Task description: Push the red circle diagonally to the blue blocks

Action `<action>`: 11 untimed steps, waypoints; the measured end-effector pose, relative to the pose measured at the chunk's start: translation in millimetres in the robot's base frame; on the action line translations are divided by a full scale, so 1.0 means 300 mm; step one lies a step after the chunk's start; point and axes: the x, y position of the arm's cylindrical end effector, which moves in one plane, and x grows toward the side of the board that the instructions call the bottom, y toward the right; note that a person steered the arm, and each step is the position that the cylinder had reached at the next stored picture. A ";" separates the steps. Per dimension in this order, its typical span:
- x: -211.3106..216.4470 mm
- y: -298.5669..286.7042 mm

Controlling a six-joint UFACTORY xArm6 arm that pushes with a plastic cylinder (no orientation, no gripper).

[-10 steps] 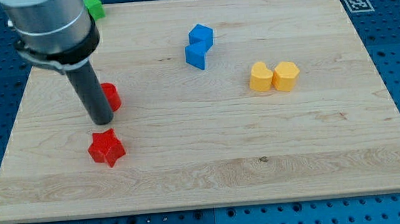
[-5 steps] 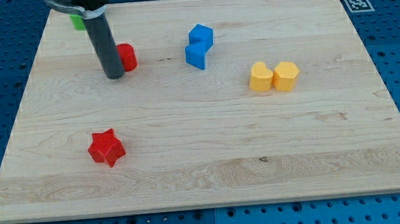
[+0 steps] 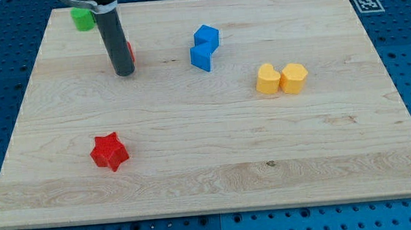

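Red showed only as a thin sliver at the rod's right edge: the red circle [image 3: 130, 53] sat almost wholly hidden behind the dark rod, near the view's top left of the wooden board [image 3: 218, 180], so its round shape could not be made out. My tip [image 3: 124, 73] rested on the board right in front of that block, apparently touching it, and well to the left of the blue blocks. The arm carried no gripper, only the rod, so nothing could be said of any open or closed state.

Two blue blocks [image 3: 204, 47] stood touching each other, one behind the other, right of the red circle and clearly apart from it. Two yellow blocks [image 3: 281, 78], one a heart and the other a hexagon, sat side by side and touching, further toward the view's right. One red star [image 3: 109, 152] lay alone toward the lower left. One green block [image 3: 81, 18] sat by the top left corner, partly cut off by the arm.

A small black-and-white square marker [image 3: 364, 3] lay off the board's top right corner; no readable writing appeared.
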 end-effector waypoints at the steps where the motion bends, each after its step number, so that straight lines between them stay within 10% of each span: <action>1: -0.100 0.000; 5: -0.382 0.000; 11: -0.399 -0.068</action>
